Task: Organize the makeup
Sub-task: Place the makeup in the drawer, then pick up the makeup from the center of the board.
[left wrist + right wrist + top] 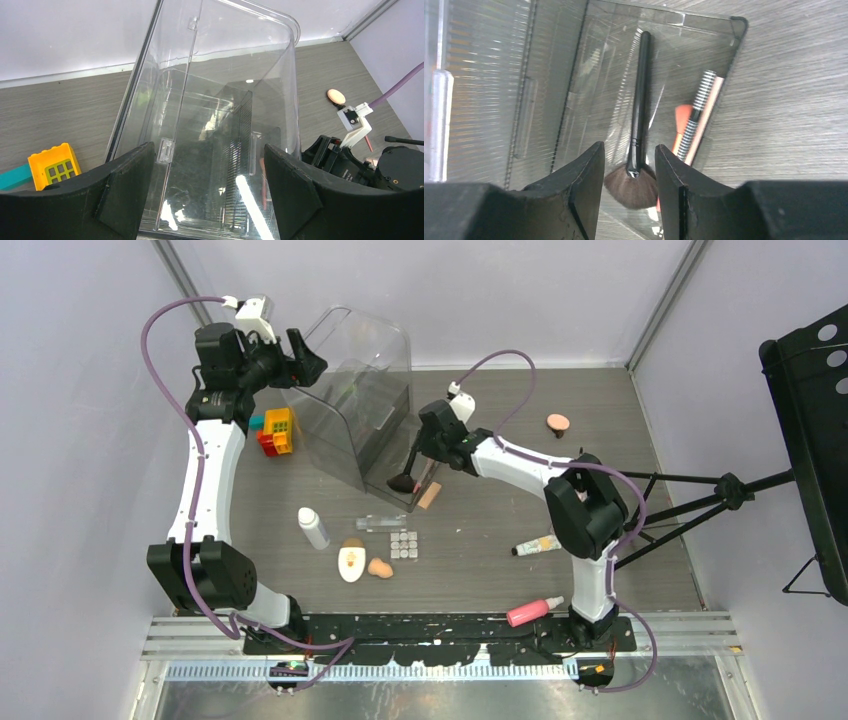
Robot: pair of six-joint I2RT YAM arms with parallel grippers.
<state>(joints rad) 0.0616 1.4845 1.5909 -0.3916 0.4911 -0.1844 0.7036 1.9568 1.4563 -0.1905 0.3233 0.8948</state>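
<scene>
**Top view.** Left claw (303, 350) is posted at the far top corner of the clear case (355, 390) with jaws wide apart. It is probably placed there to steady the case while it is loaded, but contact is not confirmed. Right claw (420, 460) is hung over the pulled-out drawer (388, 472). The black brush (404, 483) is seen directly beneath it.

The rest of the makeup is left loose on the table (620, 470):
- On the near side of the right claw, to its left: white bottle (314, 528), clear bottle (380, 523), palette (404, 544), oval compact (351, 562), peach sponge (380, 568).
- On the near side of it, to its right: cream tube (537, 544), pink bottle (534, 611).
- Well apart, ahead and to its right: a second sponge (558, 423).

Toy bricks (275, 430) are sat just on the near side of the left claw and are not part of the job.

**Left wrist.** Fingers (125, 190) are spread wide, with the case wall framed between and ahead of them. Touching cannot be told.

**Right wrist.** Jaws are parted and nothing is gripped. The brush is laid flat in the drawer, head between the fingertips (589, 165), handle pointed away, clear of both pads. A striped stick (700, 102) and an orange piece (682, 119) are lodged right of the claw, against the drawer wall. The drawer is judged to be drawn out so that long items can be dropped in flat from above.
</scene>
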